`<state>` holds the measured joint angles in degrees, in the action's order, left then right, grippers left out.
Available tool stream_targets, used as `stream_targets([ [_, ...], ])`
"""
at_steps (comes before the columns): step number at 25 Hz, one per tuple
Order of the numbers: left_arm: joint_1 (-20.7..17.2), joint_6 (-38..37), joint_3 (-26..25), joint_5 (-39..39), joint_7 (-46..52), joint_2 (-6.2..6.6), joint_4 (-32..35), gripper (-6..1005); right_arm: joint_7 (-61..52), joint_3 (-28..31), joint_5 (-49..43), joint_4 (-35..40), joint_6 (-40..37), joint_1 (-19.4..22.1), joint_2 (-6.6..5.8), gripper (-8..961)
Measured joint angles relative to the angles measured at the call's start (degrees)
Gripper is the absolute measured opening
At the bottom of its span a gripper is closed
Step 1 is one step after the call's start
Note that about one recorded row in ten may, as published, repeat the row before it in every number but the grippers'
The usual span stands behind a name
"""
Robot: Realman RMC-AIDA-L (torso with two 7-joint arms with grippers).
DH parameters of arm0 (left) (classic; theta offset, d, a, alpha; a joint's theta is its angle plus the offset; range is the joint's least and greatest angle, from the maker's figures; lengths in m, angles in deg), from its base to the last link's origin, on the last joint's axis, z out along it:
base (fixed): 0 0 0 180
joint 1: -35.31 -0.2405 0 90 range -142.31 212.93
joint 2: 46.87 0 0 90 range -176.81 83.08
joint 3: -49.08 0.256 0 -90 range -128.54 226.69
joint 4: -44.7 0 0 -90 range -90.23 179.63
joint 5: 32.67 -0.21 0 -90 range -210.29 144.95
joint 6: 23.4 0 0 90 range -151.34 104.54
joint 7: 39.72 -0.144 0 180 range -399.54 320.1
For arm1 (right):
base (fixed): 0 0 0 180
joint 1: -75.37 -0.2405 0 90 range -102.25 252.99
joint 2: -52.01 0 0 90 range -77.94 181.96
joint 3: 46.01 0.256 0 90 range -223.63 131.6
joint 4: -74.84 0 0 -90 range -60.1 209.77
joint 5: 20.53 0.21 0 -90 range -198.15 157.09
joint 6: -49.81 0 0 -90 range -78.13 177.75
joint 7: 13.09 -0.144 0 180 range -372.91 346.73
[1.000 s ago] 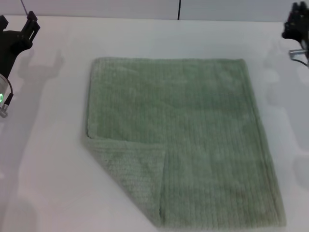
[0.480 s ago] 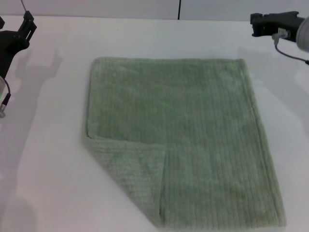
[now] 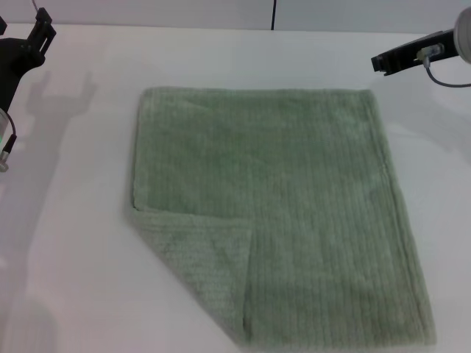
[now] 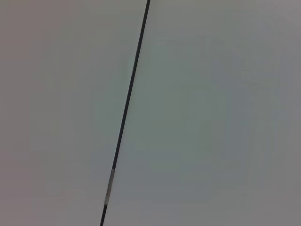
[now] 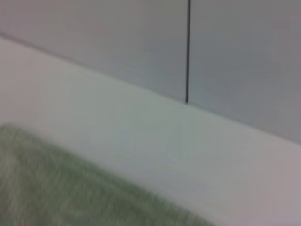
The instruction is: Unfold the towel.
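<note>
The sage-green towel (image 3: 272,213) lies flat on the white table (image 3: 73,243), with its near-left corner folded over into a triangular flap (image 3: 202,268). My right gripper (image 3: 386,60) is raised above the table just beyond the towel's far right corner, touching nothing. The towel's edge shows blurred in the right wrist view (image 5: 61,188). My left gripper (image 3: 37,33) is raised at the far left, well away from the towel. The left wrist view shows only the wall.
A grey wall with a dark vertical seam (image 3: 273,15) runs behind the table. The table's bare surface surrounds the towel on the left, far and right sides.
My right arm has swung in from the far right edge toward the towel's far right corner. The left arm has barely shifted. The towel has not moved.
</note>
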<state>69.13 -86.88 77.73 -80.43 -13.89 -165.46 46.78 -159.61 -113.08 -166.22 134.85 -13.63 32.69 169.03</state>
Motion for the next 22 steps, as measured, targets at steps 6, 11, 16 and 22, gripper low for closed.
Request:
stream_targets([
  [6,0.2,-0.1,0.0,0.0,0.1,-0.05,0.0,798,2.5,0.6,-0.8,-10.4,-2.9,-6.8,-3.08,1],
  [11,0.4,-0.1,0.0,0.0,0.3,-0.07,0.0,798,6.7,1.9,-0.5,-19.0,-3.1,-11.3,-4.75,0],
  [16,0.6,-0.1,0.1,-0.1,0.4,-0.11,0.0,798,9.8,3.0,-0.5,-23.7,-2.8,-12.8,-4.99,0],
  [22,0.7,-0.2,0.4,-0.1,0.4,-0.17,0.0,799,11.9,3.4,-0.3,-26.3,-2.4,-13.0,-4.66,0],
])
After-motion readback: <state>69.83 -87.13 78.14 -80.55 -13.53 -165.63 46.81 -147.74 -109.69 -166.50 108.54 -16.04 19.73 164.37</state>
